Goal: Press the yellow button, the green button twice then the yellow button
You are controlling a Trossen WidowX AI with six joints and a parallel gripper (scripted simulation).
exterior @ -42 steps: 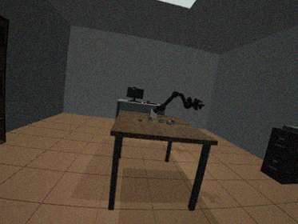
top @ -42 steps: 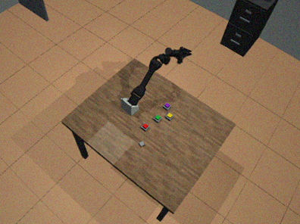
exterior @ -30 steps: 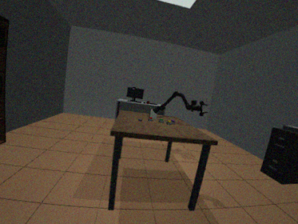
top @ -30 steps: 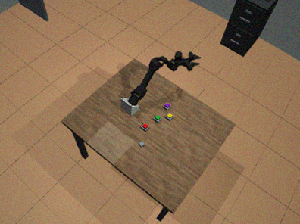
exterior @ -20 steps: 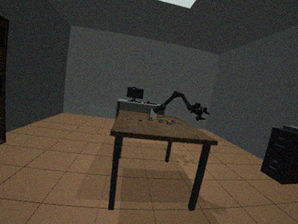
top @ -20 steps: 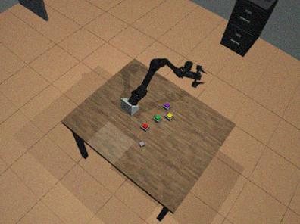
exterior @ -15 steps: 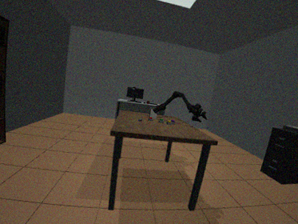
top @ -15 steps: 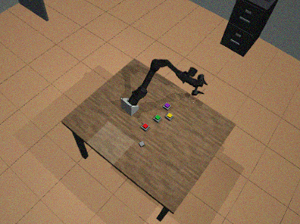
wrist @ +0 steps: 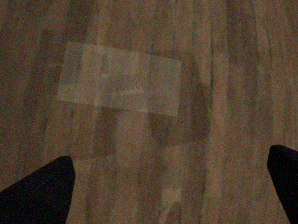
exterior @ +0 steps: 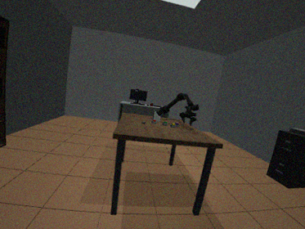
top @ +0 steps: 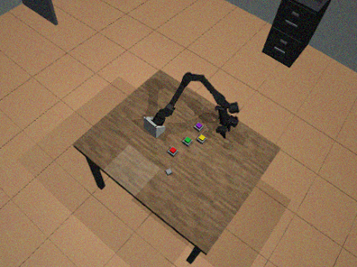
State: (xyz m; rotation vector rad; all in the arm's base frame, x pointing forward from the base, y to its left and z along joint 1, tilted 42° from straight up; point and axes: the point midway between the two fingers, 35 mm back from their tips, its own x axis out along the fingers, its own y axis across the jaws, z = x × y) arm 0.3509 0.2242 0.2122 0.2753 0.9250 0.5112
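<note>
The small square yellow push-button (top: 201,138) sits on a grey base on the dark wooden table (top: 222,196), its cap raised and bright. Just to its left in the top view stands the matching green push-button (top: 187,140), with a red push-button (top: 172,151) further left and nearer, and a purple push-button (top: 199,126) just beyond the yellow one. The four form a tight cluster near the table's middle, each apart from the others. A small grey block (top: 168,171) lies alone nearer the camera, well apart from the buttons.

The black jointed arm (top: 191,82) rises from its grey base (top: 154,126) at the left of the cluster, arches over and comes down on the right. Its black parallel-jaw gripper (top: 222,129) points down at bare wood just right of the yellow button, not touching it. The jaws stand wide apart with nothing between them; the wrist view shows only wood grain between the two dark fingertips.

Broad bare planks stretch from the cluster toward the near and right table edges.
</note>
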